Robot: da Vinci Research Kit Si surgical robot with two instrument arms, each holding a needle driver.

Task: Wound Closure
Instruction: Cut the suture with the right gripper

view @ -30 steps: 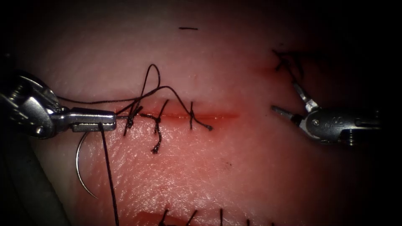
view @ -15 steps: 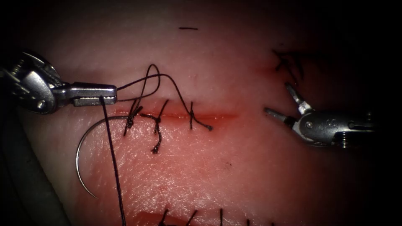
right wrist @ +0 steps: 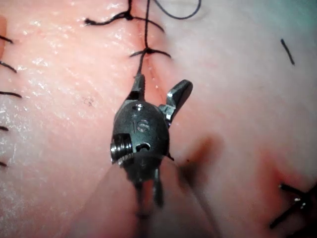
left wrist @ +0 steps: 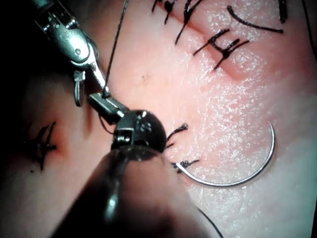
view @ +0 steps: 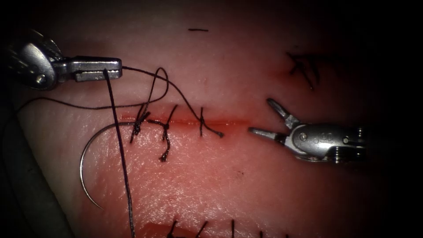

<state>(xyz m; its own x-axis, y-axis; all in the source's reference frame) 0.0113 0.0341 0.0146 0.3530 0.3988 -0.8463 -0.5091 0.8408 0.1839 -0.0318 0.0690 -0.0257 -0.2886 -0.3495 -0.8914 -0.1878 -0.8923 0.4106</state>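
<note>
1. Three stitches already cross the cut [view: 220, 122]; its right end looks unclosed.
2. Left tool [view: 112, 69] is clamped on the thread [view: 119, 150].
3. Right tool [view: 269, 119] gapes, empty.
4. Needle [view: 86, 152] lies loose on the tissue [view: 211, 185], left of the stitches.

I see the tissue [view: 246, 185] carrying everything here. On it the curved needle [view: 83, 169] lies flat, left of the stitches and free of the cut [view: 220, 122]. Loose thread [view: 88, 105] rests across the surface, and red fluid [view: 229, 124] sits along the cut.
</note>
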